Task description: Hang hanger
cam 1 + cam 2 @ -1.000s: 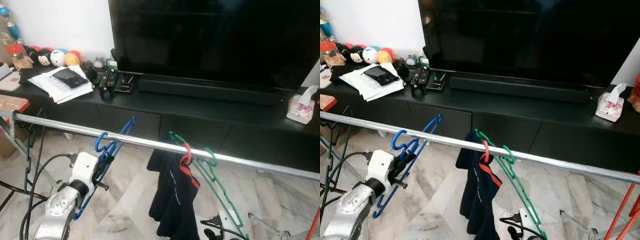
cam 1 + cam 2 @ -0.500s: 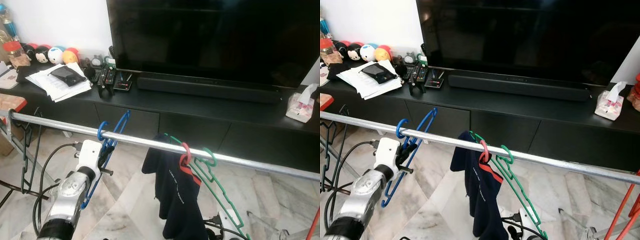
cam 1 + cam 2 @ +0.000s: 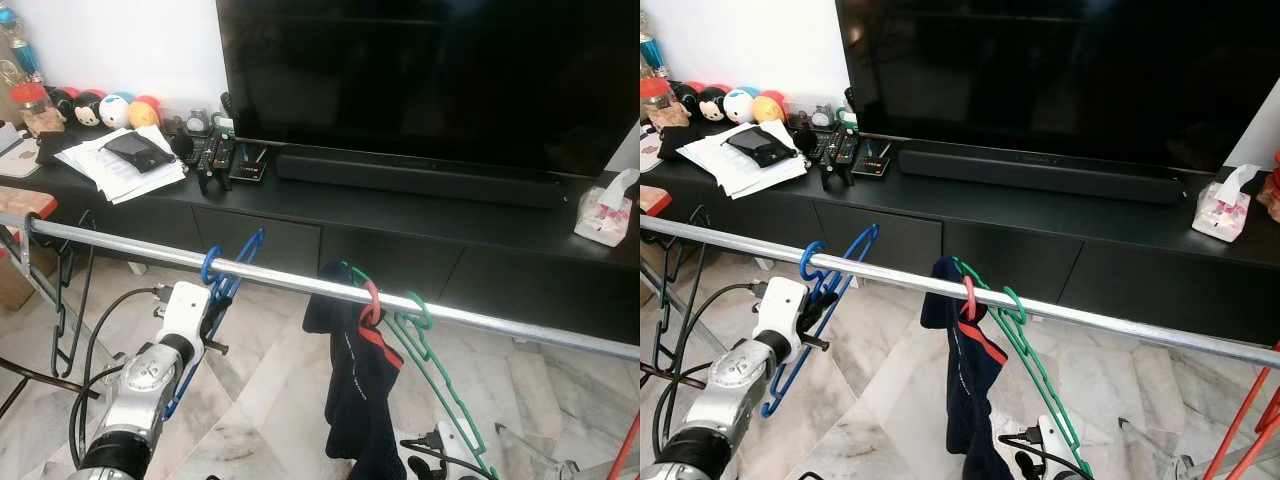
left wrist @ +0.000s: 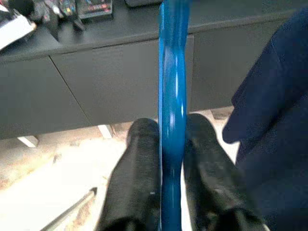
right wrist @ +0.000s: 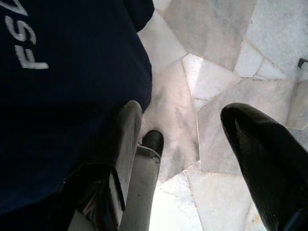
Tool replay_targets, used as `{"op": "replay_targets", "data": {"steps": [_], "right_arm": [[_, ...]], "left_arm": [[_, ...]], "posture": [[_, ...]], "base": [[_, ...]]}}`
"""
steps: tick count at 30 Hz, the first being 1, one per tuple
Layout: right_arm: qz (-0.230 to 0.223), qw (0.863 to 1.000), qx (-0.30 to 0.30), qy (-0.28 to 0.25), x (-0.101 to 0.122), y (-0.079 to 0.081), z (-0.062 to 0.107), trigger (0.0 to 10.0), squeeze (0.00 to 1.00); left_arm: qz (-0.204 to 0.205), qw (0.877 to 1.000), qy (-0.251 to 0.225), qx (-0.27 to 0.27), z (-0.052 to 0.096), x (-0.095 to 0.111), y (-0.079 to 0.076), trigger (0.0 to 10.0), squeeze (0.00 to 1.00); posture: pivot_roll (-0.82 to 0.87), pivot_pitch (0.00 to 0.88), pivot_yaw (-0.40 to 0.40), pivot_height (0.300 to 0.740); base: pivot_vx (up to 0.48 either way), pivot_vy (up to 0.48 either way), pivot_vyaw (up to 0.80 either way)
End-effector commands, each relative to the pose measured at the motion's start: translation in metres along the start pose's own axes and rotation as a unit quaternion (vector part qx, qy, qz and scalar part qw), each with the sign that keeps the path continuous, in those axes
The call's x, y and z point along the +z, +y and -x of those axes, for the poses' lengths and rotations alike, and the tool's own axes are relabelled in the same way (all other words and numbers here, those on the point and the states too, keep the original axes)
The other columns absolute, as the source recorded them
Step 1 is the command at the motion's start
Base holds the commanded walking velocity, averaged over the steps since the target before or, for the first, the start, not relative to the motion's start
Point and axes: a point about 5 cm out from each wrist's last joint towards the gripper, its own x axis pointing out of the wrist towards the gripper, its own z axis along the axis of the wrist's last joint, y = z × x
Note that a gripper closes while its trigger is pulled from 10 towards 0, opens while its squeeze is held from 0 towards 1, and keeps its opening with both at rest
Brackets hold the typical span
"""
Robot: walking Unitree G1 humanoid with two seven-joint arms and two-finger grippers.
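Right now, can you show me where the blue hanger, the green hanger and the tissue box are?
blue hanger (image 3: 212, 266): left eye view, on its hook over the rail.
green hanger (image 3: 440, 375): left eye view, on its sloping arm below the rail.
tissue box (image 3: 1220, 220): right eye view, on its front face.

Blue plastic hanger (image 3: 222, 285), hook over the metal rail (image 3: 300, 285), body tilted below
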Motion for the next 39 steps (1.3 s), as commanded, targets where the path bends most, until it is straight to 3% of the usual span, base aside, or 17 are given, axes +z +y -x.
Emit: {"op": "replay_targets", "data": {"steps": [1, 4, 13, 20, 25, 33, 35, 36, 37, 39], "right_arm": [[-0.002, 1.0, -0.001, 0.001, -0.001, 0.0, 0.0, 10.0, 0.0], [-0.001, 1.0, -0.001, 0.0, 0.0, 0.0, 0.0, 10.0, 0.0], [-0.002, 1.0, -0.002, 0.0, 0.0, 0.0, 0.0, 10.0, 0.0], [0.0, 1.0, -0.002, 0.001, 0.0, 0.0, 0.0, 10.0, 0.0], [0.001, 1.0, -0.002, 0.001, 0.0, -0.001, 0.0, 10.0, 0.0], [0.002, 1.0, -0.002, 0.001, 0.0, -0.002, 0.0, 10.0, 0.0], [0.002, 1.0, -0.002, 0.001, 0.0, -0.002, 0.0, 10.0, 0.0], [0.002, 1.0, -0.003, 0.001, 0.0, -0.002, 0.0, 10.0, 0.0], [0.002, 1.0, -0.003, 0.001, 0.0, -0.002, 0.0, 10.0, 0.0], [0.003, 1.0, -0.003, 0.001, 0.0, -0.003, 0.0, 10.0, 0.0]], "left_arm": [[0.005, 1.0, 0.002, 0.002, 0.004, -0.003, 0.003, 10.0, 1.0], [0.028, 0.999, -0.039, 0.006, 0.008, 0.005, 0.005, 10.0, 1.0], [0.038, 0.997, -0.071, -0.002, 0.02, 0.012, 0.007, 10.0, 1.0], [0.033, 0.995, -0.086, -0.041, 0.034, 0.018, -0.001, 10.0, 1.0], [0.02, 0.994, -0.099, -0.034, 0.058, 0.025, 0.001, 10.0, 1.0], [0.015, 0.994, -0.107, -0.034, 0.083, 0.037, 0.004, 10.0, 1.0], [0.015, 0.994, -0.102, -0.043, 0.091, 0.04, 0.003, 10.0, 1.0], [0.007, 0.993, -0.079, -0.085, 0.1, 0.038, -0.005, 10.0, 1.0], [0.007, 0.993, -0.079, -0.085, 0.1, 0.038, -0.005, 10.0, 1.0], [-0.017, 0.985, -0.014, -0.174, 0.119, 0.026, -0.018, 10.0, 1.0]], "posture": [[-0.04, 0.04, -0.027, 0.74], [-0.04, 0.04, -0.027, 0.74], [-0.04, 0.041, -0.027, 0.74], [-0.04, 0.042, -0.028, 0.74], [-0.03, 0.043, -0.031, 0.74], [-0.02, 0.042, -0.031, 0.74], [-0.02, 0.042, -0.031, 0.74], [-0.02, 0.042, -0.031, 0.74], [-0.02, 0.042, -0.031, 0.74], [-0.01, 0.043, -0.033, 0.74]], "base": [[0.0, 0.0, 0.0], [0.0, 0.0, 0.0], [0.0, 0.0, 0.0], [0.0, 0.0, 0.0], [0.0, 0.0, 0.0], [0.0, 0.0, 0.0], [0.0, 0.0, 0.0], [0.0, 0.0, 0.0], [0.0, 0.0, 0.0], [0.0, 0.0, 0.0]]}}
